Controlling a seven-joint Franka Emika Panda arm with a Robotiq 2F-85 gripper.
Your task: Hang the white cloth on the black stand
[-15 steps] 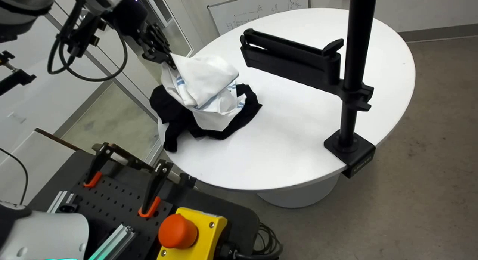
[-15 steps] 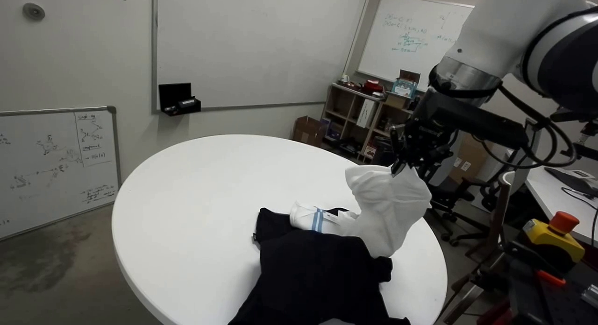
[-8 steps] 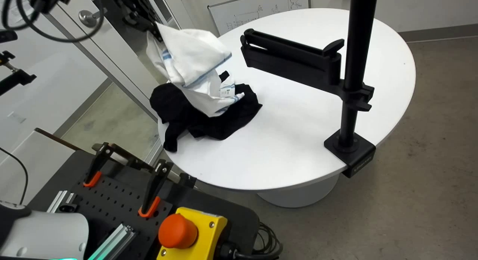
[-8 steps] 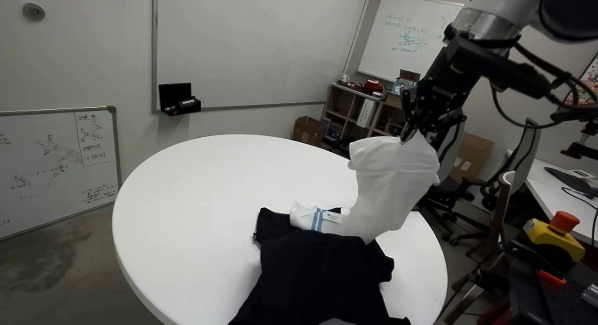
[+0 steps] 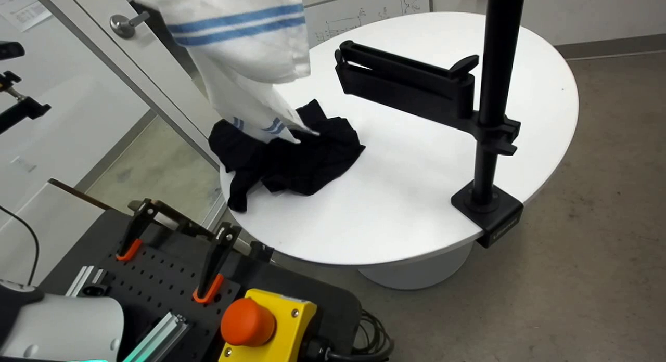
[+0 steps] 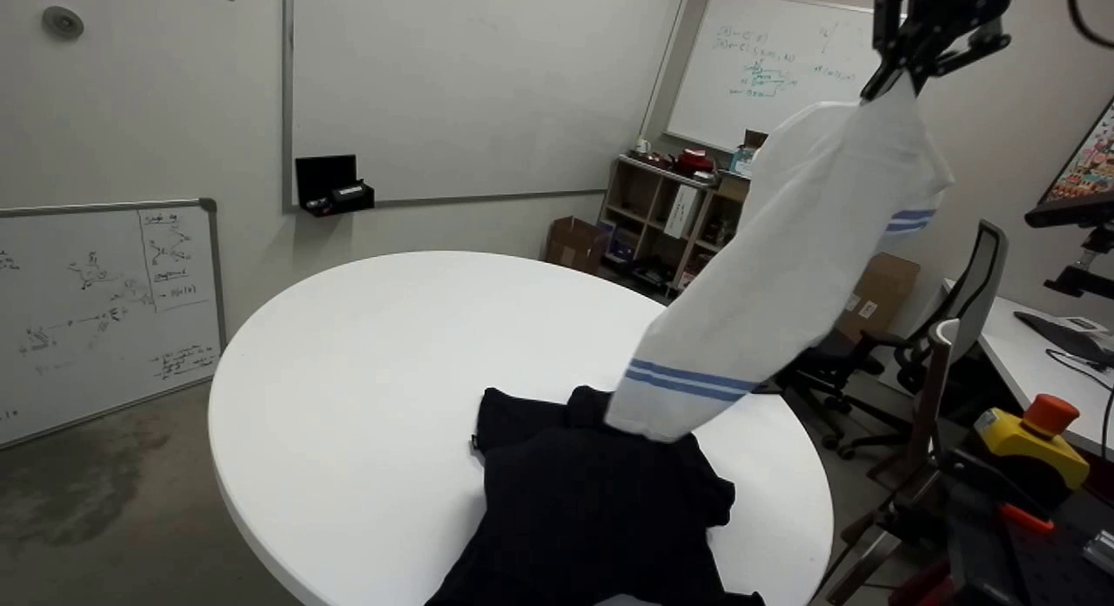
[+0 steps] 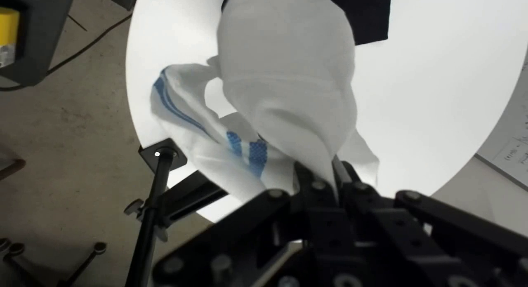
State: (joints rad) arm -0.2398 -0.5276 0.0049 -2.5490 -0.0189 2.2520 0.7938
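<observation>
Well, we have our Robotiq gripper (image 7: 330, 177) clamped on the blue-striped white towel (image 6: 783, 258), which dangles above the black shirt (image 6: 592, 501), clear of the black pole stand (image 5: 491, 110).

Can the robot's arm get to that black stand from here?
Probably yes: the claw, pinching the white cloth, hangs high, and I see nothing blocking the way over the table to the black stand. Exact reach can't be judged, though.
</observation>
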